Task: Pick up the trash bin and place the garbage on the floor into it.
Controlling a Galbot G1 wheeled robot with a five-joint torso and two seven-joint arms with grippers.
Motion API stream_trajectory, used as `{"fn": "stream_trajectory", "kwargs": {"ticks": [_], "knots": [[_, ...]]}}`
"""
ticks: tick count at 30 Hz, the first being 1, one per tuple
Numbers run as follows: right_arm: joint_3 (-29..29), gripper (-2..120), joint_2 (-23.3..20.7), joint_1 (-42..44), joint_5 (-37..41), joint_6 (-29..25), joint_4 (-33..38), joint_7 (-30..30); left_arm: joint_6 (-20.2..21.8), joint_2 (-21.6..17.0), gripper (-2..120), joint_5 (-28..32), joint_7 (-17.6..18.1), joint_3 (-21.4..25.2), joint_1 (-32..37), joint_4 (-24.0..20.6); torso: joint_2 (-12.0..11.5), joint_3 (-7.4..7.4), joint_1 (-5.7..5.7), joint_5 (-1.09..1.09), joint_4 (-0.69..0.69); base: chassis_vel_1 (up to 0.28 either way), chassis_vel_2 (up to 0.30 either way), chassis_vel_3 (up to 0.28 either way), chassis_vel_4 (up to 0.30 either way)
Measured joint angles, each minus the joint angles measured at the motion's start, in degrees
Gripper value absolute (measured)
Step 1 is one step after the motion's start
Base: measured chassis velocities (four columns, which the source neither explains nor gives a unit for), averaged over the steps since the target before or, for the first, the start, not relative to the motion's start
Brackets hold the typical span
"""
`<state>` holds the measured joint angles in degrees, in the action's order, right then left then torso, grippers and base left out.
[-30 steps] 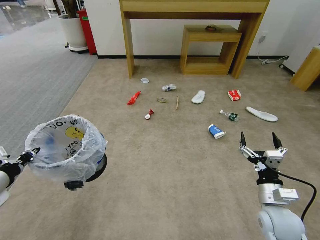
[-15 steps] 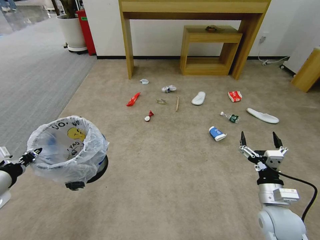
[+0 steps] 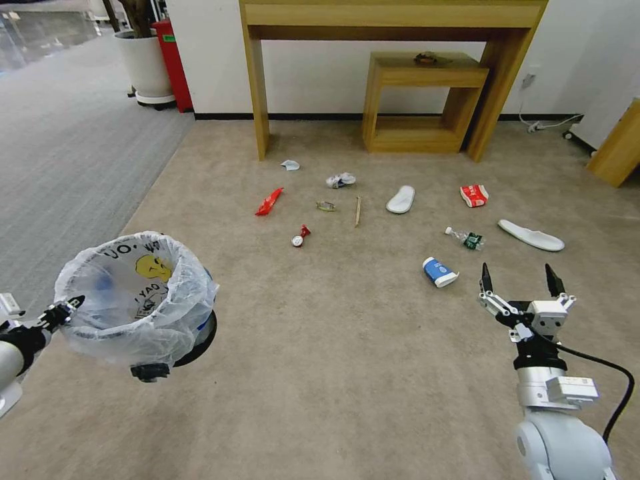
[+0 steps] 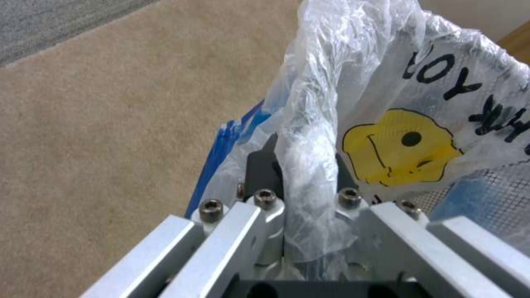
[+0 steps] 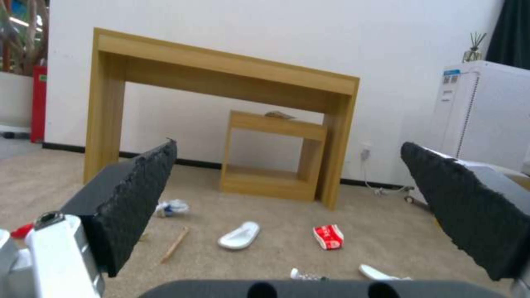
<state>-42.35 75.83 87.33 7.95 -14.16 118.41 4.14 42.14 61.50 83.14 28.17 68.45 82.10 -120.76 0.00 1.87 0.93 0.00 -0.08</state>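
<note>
Crinkly-bagged trash bin (image 3: 137,297) pinched by left gripper (image 3: 63,310); right gripper (image 3: 520,279) spread wide

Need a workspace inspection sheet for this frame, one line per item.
Surface: beige carpet.
Job's things: trash bin with bagged rim, held off the floor; blue-white cup, bottle, red wrapper, two slippers on the carpet.
Clutter: wooden stick.
End effectors: left end effector shut on the bin's rim; right end effector open, empty.
Cables: black cable on right arm.
Surroundings: wooden table, planter.
</note>
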Motion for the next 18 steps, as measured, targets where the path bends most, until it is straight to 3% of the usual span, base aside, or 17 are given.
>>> {"fn": "stream_trajectory", "kwargs": {"ticks": [18], "knots": [[0.03, 100, 0.02, 0.03, -0.02, 0.03, 0.05, -0.01, 0.00, 0.04, 2, -0.45, -0.42, -0.09, 0.33, -0.09, 0.00, 0.00, 0.00, 0.00, 0.00, 0.000, 0.096, -0.006, -0.103]]}}
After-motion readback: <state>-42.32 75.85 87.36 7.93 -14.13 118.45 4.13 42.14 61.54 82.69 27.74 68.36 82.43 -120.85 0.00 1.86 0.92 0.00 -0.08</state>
